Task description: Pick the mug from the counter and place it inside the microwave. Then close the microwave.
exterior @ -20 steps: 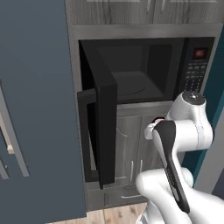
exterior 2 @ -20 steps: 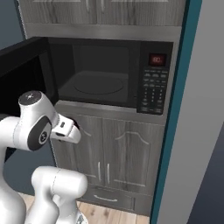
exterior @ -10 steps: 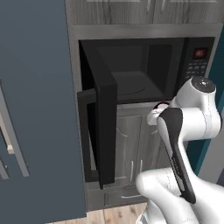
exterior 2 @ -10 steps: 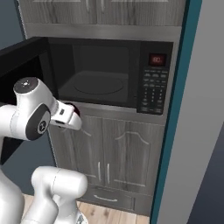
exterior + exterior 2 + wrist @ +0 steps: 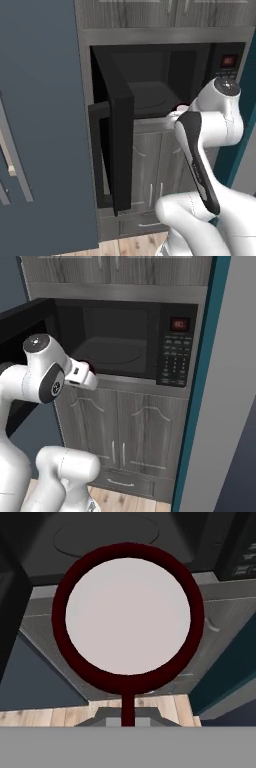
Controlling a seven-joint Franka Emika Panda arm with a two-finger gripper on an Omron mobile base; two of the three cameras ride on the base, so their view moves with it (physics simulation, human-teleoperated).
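The mug (image 5: 128, 614) is dark red with a pale inside, and the hand view looks straight down into it, handle toward the bottom edge. My gripper (image 5: 85, 373) is shut on the mug (image 5: 90, 366), holding it just in front of the lower front edge of the microwave (image 5: 120, 348). From the left, a sliver of the mug (image 5: 181, 107) shows beside the wrist at the cavity's sill. The microwave door (image 5: 117, 145) stands swung open to the left, and the dark cavity (image 5: 152, 82) with its round plate is empty. The counter is out of view.
The keypad panel with a red display (image 5: 176, 356) sits right of the cavity. Grey wood-grain cabinet doors (image 5: 135, 426) lie below the microwave and more cabinets above. A dark blue panel (image 5: 40, 125) stands at the left, a teal wall edge (image 5: 200, 381) at the right.
The arm has lifted the mug from below the microwave's sill up to the level of its opening. The door and the base have not moved.
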